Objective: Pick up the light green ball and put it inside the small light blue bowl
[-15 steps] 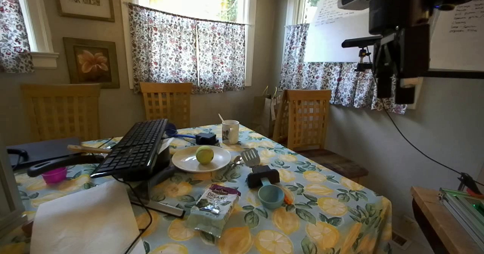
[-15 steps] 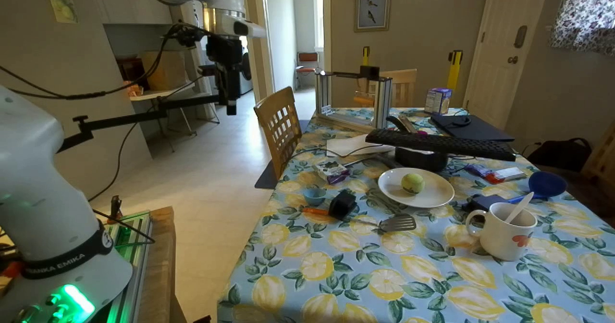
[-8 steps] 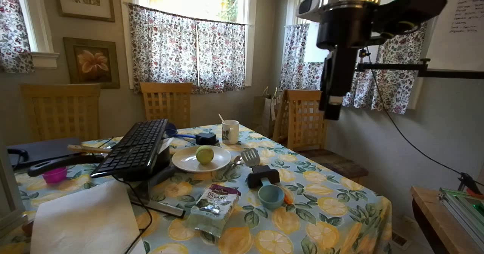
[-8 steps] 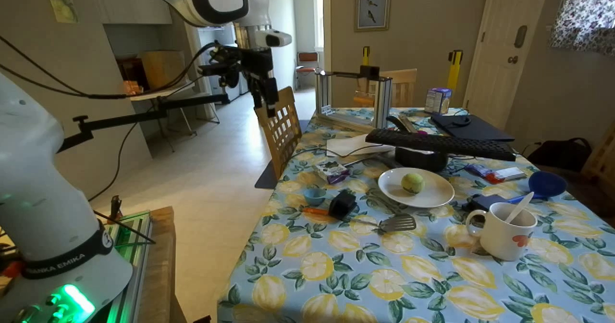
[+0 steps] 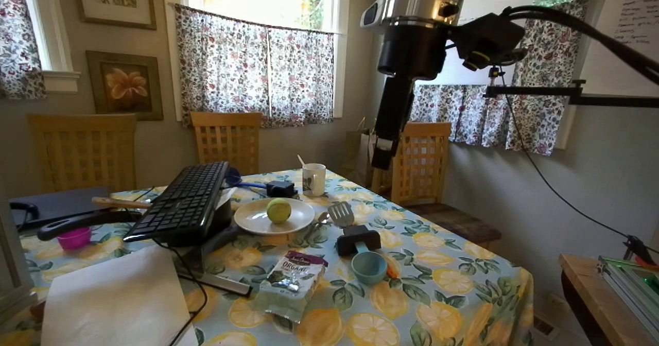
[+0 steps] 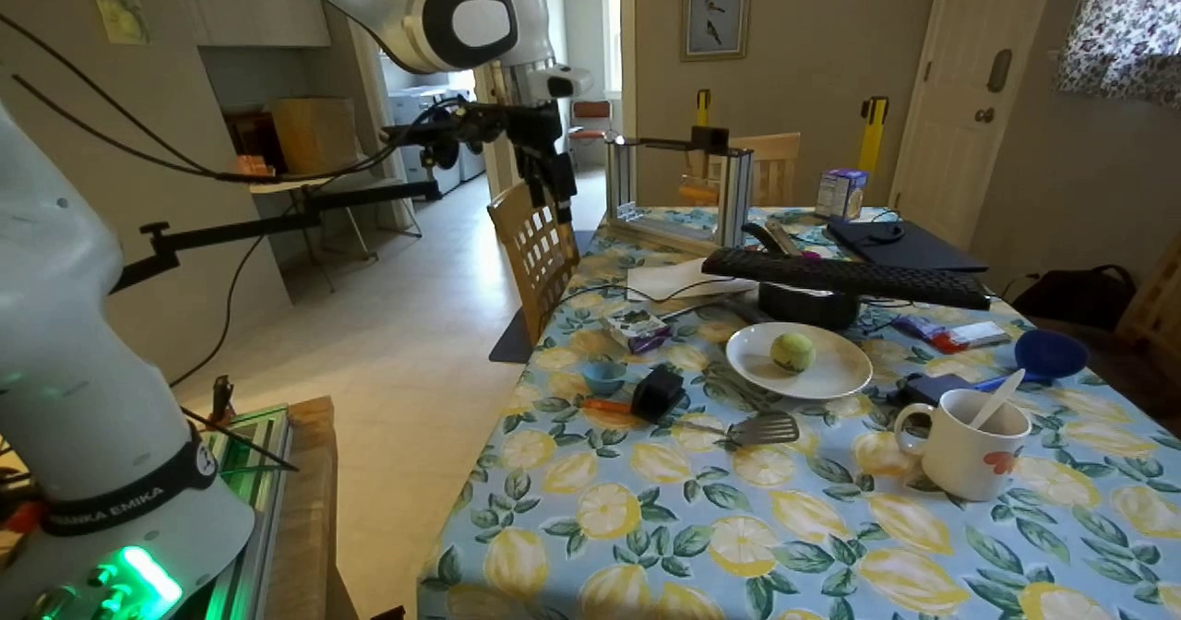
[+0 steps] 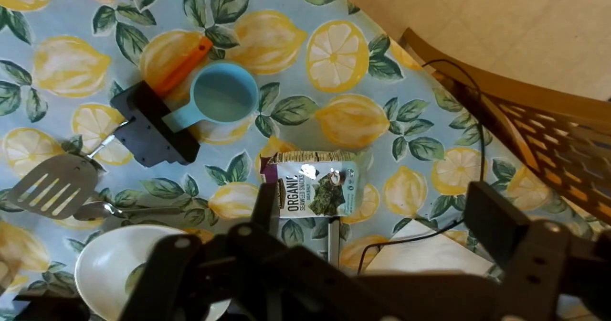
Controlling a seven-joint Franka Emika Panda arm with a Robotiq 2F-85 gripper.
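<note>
Wrist view: spread jaws partly hide the plate (image 7: 101, 266) and, seemingly, the ball (image 7: 133, 278).

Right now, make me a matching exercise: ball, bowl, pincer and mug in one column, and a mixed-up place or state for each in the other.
1. light green ball
2. light blue bowl
3. pincer
4. mug

A. open, gripping nothing
B. near the snack bag
C. pale utensil leaning inside
D. on the white plate

Pairs: 1-D; 2-B; 3-A; 4-C.

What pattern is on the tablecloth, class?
The tablecloth has a lemon print, yellow and green on light blue, clearest in the wrist view.
</note>
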